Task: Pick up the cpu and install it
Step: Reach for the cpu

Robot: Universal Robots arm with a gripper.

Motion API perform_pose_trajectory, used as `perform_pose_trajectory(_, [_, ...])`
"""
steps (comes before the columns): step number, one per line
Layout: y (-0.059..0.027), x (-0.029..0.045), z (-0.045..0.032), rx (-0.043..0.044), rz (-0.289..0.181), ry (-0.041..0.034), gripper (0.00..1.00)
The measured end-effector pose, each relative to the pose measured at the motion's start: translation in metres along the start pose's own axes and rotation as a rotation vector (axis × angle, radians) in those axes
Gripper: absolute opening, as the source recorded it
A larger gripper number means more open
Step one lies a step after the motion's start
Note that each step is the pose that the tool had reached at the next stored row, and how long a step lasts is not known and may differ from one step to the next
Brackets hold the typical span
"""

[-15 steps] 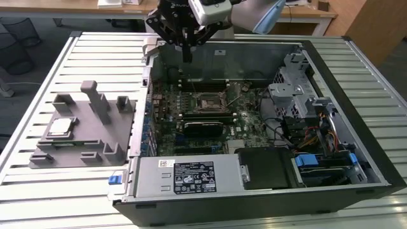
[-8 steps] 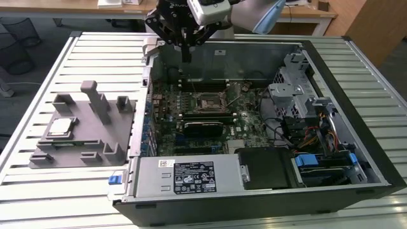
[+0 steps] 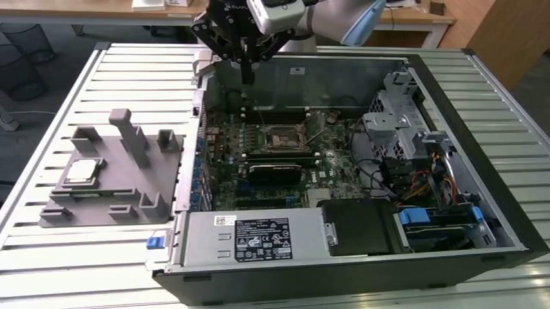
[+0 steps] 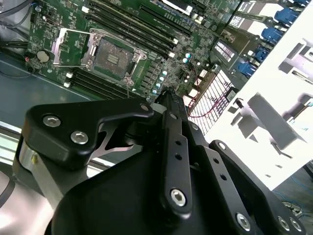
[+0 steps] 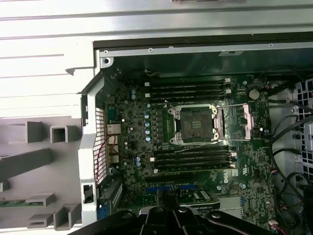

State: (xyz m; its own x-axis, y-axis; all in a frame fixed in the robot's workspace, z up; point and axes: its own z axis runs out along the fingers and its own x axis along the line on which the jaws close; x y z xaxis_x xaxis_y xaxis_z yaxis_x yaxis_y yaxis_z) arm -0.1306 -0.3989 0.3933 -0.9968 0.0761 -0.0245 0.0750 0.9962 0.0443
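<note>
The cpu [image 3: 82, 170], a pale silvery square chip, lies flat in a recess of the grey holder block [image 3: 112, 193] on the slatted table, at the exterior view's left of the open computer case. My gripper [image 3: 247, 72] hangs over the far left corner of the case, well away from the cpu, fingers shut together with nothing between them. The black socket [image 3: 284, 138] in the green motherboard stands open and bare, seen also in both wrist views as the socket [image 5: 195, 125] and the socket [image 4: 110, 56]. In the wrist views my gripper [image 4: 168, 98] points toward the board.
The case's metal walls [image 3: 193, 129] ring the motherboard. A drive cage [image 3: 400, 122], cables and blue connectors [image 3: 434, 215] fill the exterior view's right side. A power supply [image 3: 257, 238] sits at the near side. Upright grey posts [image 3: 129, 132] rise from the holder block, where a green memory stick [image 5: 12, 202] lies.
</note>
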Motion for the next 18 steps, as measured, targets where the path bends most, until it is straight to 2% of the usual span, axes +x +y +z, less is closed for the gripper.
perform_pose_trajectory(18, [-0.0007, 0.0100, -0.0001, -0.0001, 0.000, 0.0001, 0.11])
